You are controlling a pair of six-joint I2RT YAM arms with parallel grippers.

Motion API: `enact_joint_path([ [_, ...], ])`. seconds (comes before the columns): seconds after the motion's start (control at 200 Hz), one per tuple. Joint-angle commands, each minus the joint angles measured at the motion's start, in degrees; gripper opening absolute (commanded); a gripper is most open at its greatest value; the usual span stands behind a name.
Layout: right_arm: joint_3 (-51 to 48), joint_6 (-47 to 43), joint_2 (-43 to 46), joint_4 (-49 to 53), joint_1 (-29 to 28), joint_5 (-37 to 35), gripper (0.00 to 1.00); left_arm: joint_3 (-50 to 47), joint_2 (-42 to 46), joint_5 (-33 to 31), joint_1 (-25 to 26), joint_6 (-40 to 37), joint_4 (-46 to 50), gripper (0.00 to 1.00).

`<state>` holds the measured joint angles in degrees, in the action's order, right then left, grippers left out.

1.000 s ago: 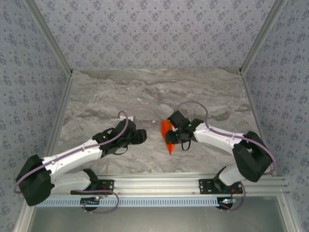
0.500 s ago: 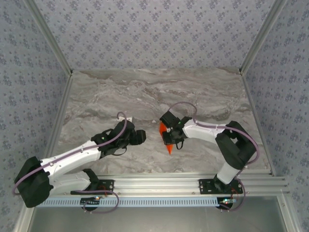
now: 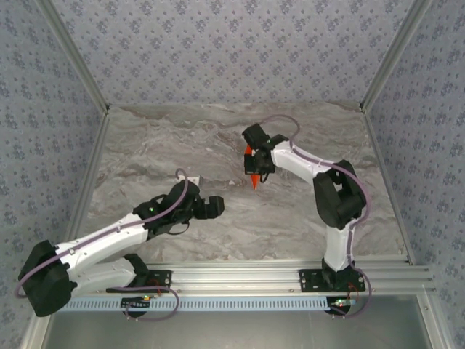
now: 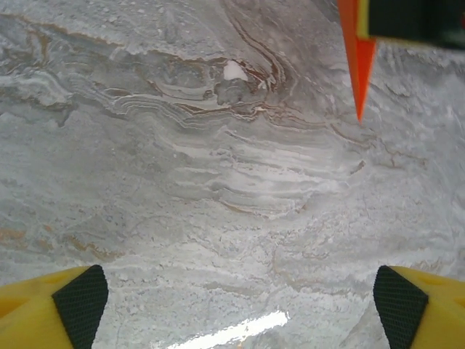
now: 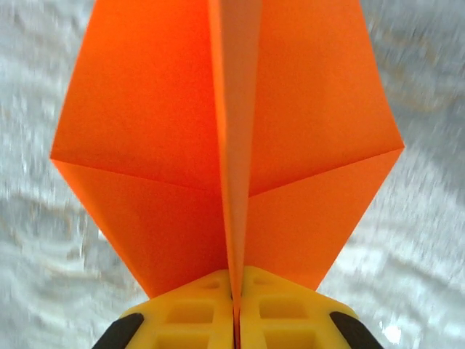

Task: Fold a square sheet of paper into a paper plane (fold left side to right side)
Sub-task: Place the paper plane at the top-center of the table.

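Observation:
The paper plane (image 3: 253,179) is a bright orange folded dart, held off the marble table with its nose pointing down toward the near side. My right gripper (image 3: 256,164) is shut on its centre crease. In the right wrist view the wings (image 5: 145,131) spread to both sides of the pinched fold, and the yellow fingers (image 5: 190,313) of my right gripper (image 5: 234,309) press together on it. My left gripper (image 3: 218,207) stands open and empty, low over the table to the near left of the plane. From the left wrist view the plane's tip (image 4: 357,73) hangs at the top right, far beyond the left gripper (image 4: 240,298).
Grey veined marble table (image 3: 145,145) runs between patterned walls with aluminium frame posts (image 3: 73,54). A small white fleck (image 4: 234,70) lies on the marble ahead of the left gripper. The aluminium rail (image 3: 240,276) with both arm bases runs along the near edge.
My right arm has carried the plane away from the near centre toward the far side and closed tight on it. My left gripper has opened wide and stayed in place.

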<state>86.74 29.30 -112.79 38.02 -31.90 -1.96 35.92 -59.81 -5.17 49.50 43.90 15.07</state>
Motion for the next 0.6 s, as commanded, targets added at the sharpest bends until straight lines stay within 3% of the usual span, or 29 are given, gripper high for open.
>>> enact_joint_path([
  [0.0, 6.5, -0.9, -5.5, 7.3, 1.6, -1.2, 0.1, -1.1, 1.7, 2.5, -0.1, -1.9, -1.2, 0.98],
  [0.25, 16.8, -2.5, -14.1, 12.5, 2.1, -1.9, 0.14, -2.0, 4.7, 2.5, -0.2, -3.1, -0.9, 0.98],
  [0.595, 17.3, -3.9, -13.9, 13.7, 1.9, -1.7, 0.27, 0.2, 4.4, 1.5, -1.6, -2.4, 3.3, 0.98],
])
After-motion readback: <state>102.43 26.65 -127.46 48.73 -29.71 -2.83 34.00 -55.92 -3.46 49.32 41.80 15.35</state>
